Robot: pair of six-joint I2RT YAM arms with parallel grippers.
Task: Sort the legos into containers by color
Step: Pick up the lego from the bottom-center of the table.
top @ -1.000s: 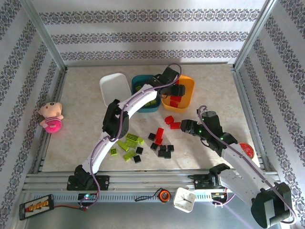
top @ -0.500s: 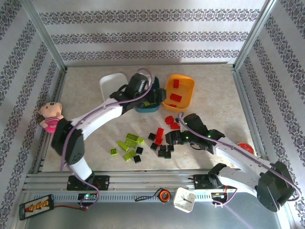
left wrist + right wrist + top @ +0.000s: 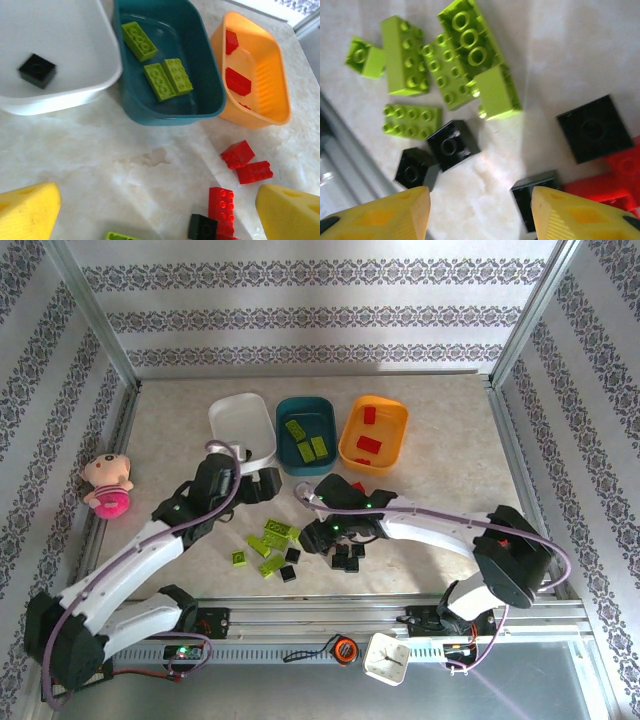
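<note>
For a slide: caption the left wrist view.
Open left claw faces the white tub, teal tub and orange tub, bricks sorted inside.

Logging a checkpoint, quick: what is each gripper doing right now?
The left gripper is open, jaws wide apart, holding nothing.
The right gripper is open, holding nothing, above loose black legos.

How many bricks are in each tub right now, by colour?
In the white tub, black bricks: 1
In the teal tub, green bricks: 3
In the orange tub, red bricks: 3, one half hidden behind the rim
Total: 7
</note>
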